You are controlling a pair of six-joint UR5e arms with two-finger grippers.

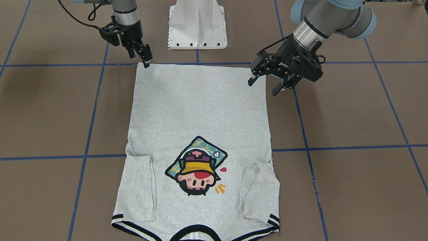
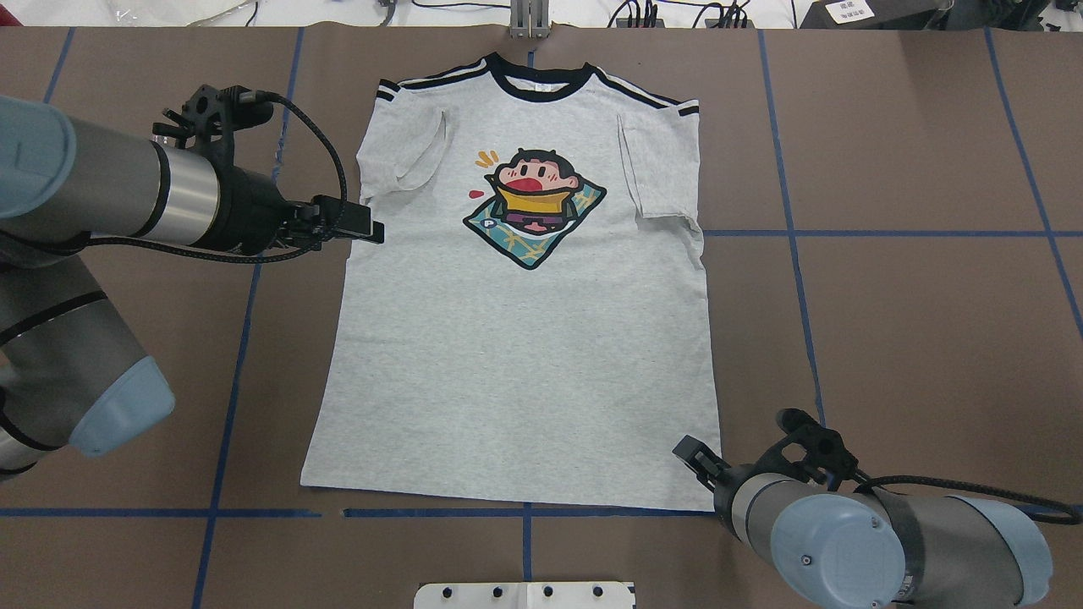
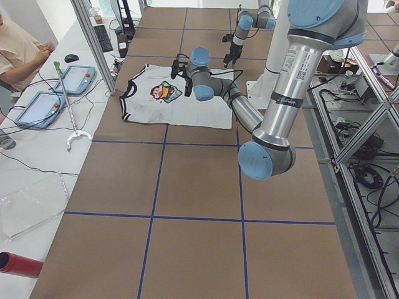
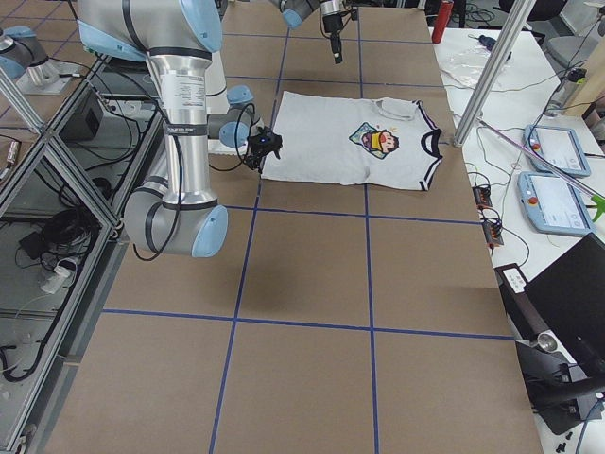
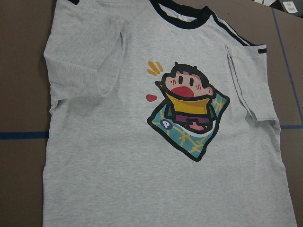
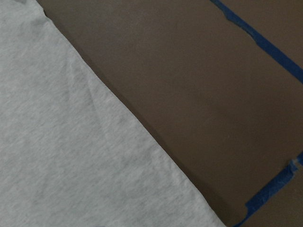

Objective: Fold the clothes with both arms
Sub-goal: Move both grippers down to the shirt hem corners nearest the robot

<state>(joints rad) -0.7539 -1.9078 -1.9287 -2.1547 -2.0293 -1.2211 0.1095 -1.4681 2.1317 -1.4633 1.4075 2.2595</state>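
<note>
The grey T-shirt (image 1: 200,110) (image 2: 525,338) lies flat and face up on the brown table. Both of its sleeves are folded inward, and its collar is on the side far from the robot. My left gripper (image 1: 264,86) (image 2: 371,229) hovers open above the shirt's left edge with nothing between its fingers. The left wrist view shows the cartoon print (image 5: 187,111) from above. My right gripper (image 1: 142,58) (image 2: 689,448) is low at the hem's right corner and looks open, one fingertip at the hem edge. The right wrist view shows only the shirt's edge (image 6: 57,156) and bare table.
The white pedestal base (image 1: 197,23) stands just behind the hem. Blue tape lines (image 1: 334,147) cross the brown table top. At the far side of the table there are tablets (image 3: 72,78), a grabber stick (image 3: 65,99) and a seated person (image 3: 15,50).
</note>
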